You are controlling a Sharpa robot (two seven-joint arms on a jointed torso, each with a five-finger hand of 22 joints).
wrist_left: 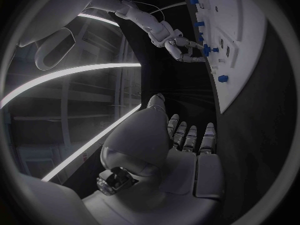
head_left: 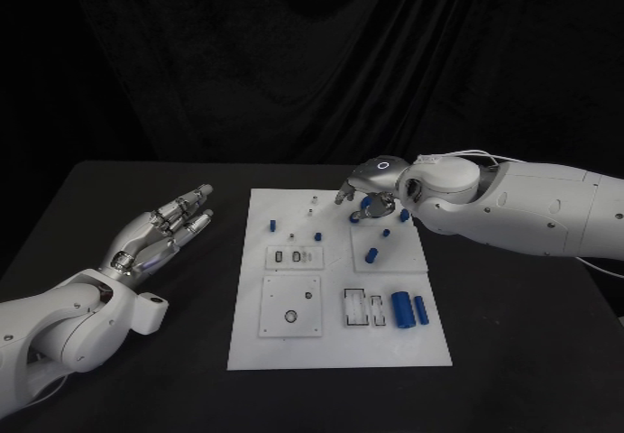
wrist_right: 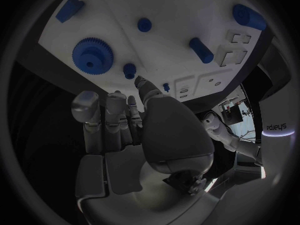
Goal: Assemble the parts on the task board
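Head view first: the right hand (head_left: 368, 200) hangs over the far right part of the task board (head_left: 338, 352), fingers bent down toward a small blue part (head_left: 359, 216) just below them. Whether it is pinching that part or merely hovering over it, I cannot tell; its own wrist view shows the fingers (wrist_right: 112, 110) lying loosely together with a fingertip near a small blue peg (wrist_right: 129, 68), and nothing plainly held. The left hand (head_left: 162, 233) is held in the air well off the board to its left, palm sideways, fingers spread, holding nothing.

The job looks to be at an early or middle stage. Several parts already stand upright in the board: a blue gear (wrist_right: 91, 55) seated near the far edge, and short pegs (head_left: 274, 224) dotted over the upper half. Others are not yet placed: two blue cylinders (head_left: 409, 309) lie loose side by side on the near right of the board, beside a rectangular slot (head_left: 355, 308), and another blue piece (head_left: 372, 255) lies tilted on the middle right plate. The round hole (head_left: 293, 316) in the near left plate and the slots (head_left: 297, 257) above it appear unfilled.

The parts are small, smooth, solid-blue plastic: cylinders, pegs and one toothed gear. The board is a flat white plate with raised square sub-plates.
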